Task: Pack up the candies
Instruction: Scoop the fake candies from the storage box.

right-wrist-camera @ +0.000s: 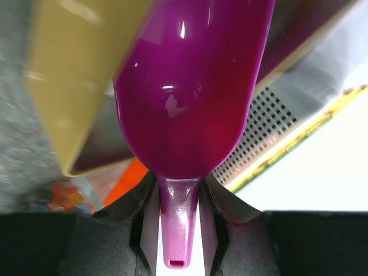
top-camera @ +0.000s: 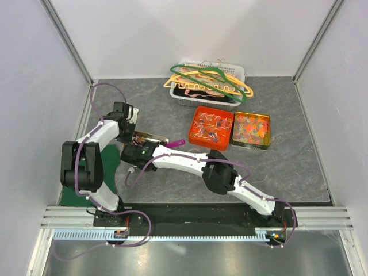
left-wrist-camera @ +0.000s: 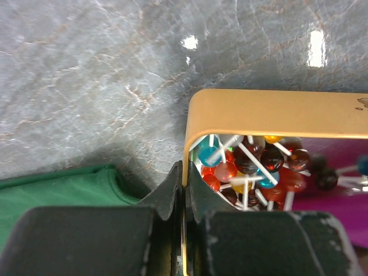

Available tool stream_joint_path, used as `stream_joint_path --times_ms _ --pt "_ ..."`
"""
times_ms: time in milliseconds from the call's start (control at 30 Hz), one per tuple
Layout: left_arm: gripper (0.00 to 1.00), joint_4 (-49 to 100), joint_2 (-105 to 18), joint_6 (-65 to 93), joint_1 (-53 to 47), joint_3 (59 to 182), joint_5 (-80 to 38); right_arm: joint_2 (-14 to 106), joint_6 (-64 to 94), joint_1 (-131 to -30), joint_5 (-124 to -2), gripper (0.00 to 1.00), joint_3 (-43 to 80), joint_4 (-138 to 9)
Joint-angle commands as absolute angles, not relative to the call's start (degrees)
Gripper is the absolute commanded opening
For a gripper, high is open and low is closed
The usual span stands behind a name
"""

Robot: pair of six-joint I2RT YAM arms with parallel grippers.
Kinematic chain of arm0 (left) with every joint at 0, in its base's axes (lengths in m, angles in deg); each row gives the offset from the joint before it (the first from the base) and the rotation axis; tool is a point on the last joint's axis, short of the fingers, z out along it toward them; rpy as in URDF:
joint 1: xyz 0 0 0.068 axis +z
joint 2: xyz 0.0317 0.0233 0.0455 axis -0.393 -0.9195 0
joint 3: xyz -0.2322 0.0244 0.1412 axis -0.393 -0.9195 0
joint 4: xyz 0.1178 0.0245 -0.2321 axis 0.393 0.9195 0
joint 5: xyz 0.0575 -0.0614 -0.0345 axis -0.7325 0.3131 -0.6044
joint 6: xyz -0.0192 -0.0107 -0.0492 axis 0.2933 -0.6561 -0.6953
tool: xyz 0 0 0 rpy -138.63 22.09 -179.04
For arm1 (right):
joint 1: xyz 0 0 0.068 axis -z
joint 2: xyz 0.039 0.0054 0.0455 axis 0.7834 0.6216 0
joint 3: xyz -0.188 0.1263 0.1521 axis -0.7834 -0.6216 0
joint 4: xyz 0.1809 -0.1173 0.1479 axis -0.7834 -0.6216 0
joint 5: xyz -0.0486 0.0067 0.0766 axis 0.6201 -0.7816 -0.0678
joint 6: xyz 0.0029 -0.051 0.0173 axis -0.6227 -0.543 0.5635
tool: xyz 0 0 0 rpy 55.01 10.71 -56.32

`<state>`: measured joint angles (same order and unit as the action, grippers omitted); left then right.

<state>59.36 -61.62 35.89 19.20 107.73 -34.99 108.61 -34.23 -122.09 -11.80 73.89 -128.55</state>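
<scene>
A gold tin (top-camera: 152, 137) sits left of centre, and my left gripper (top-camera: 130, 135) is shut on its wall. In the left wrist view the left gripper (left-wrist-camera: 185, 172) pinches the tin's rim (left-wrist-camera: 276, 112); inside lie round red, blue and brown candies (left-wrist-camera: 247, 169) on white sticks. My right gripper (right-wrist-camera: 179, 190) is shut on the handle of a purple scoop (right-wrist-camera: 195, 92), whose bowl hangs over the tin (right-wrist-camera: 63, 86). From above, the right gripper (top-camera: 142, 151) is just below the tin and the scoop's end (top-camera: 177, 141) shows. More small candies (top-camera: 210, 126) fill an orange tray (top-camera: 197, 111).
A second gold tin (top-camera: 266, 133) of yellow and orange sweets stands right of the orange tray. At the back a white basket (top-camera: 237, 73) holds plastic hangers (top-camera: 207, 80). A green cloth (left-wrist-camera: 57, 190) lies by the left arm's base.
</scene>
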Motion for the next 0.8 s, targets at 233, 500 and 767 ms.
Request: stream_joint_path --times_ms 233,500,767 --pt "0.02 53.75 -55.12 34.04 19.19 107.37 -37.56 113.00 -32.49 -123.64 -20.02 0.00 80.14 -128.41" --pt "0.02 53.67 -54.15 33.87 19.10 107.02 -36.07 114.67 -30.74 -123.82 -21.86 0.00 82.00 -124.02" --pt "0.02 53.66 -55.03 33.96 18.93 106.93 -34.84 114.76 -28.01 -124.61 -24.58 0.00 82.00 -119.79"
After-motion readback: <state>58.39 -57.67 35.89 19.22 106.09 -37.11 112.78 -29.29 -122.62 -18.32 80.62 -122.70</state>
